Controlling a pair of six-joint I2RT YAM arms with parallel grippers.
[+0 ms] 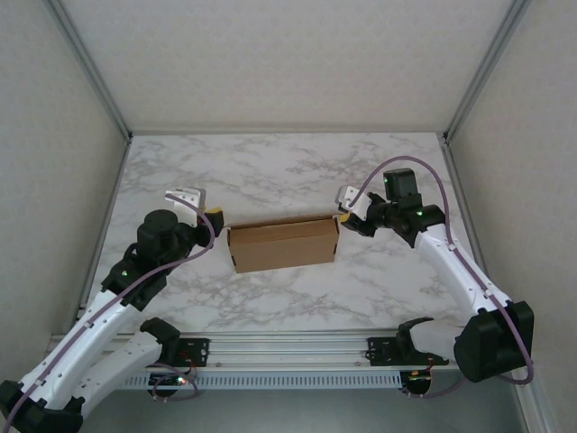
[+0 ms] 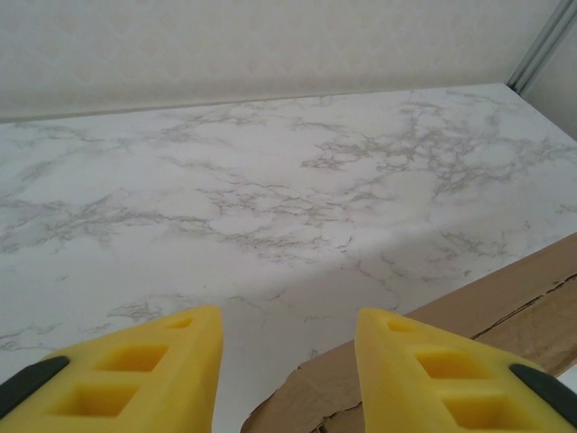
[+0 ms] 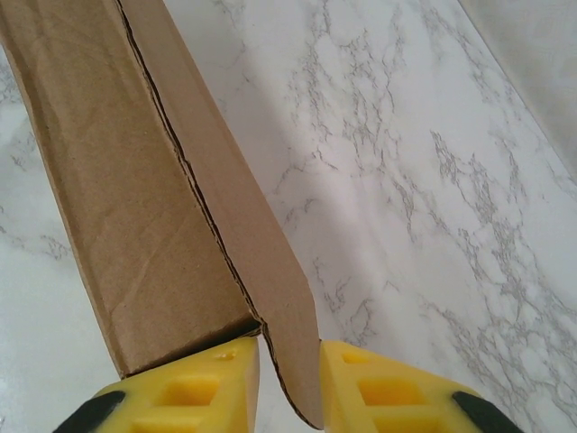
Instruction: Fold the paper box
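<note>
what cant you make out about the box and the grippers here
- Top external: whether the left gripper touches the paper box is too small to tell.
- Left wrist: the box is mostly cut off by the right and bottom edges; any contact is hidden under one finger.
- Right wrist: the flap end is cut off by the bottom edge, between the fingers of the right gripper.
- All views: the box's inside is hidden by its panels.

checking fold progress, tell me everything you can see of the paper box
The paper box is plain brown, unprinted cardboard, folded into a long low block lying flat in the middle of the table, long side across. A cut seam runs along its top. At its right end a flap sits between the right gripper's closing fingers. The left gripper stands open at its left end; contact there is unclear.
</note>
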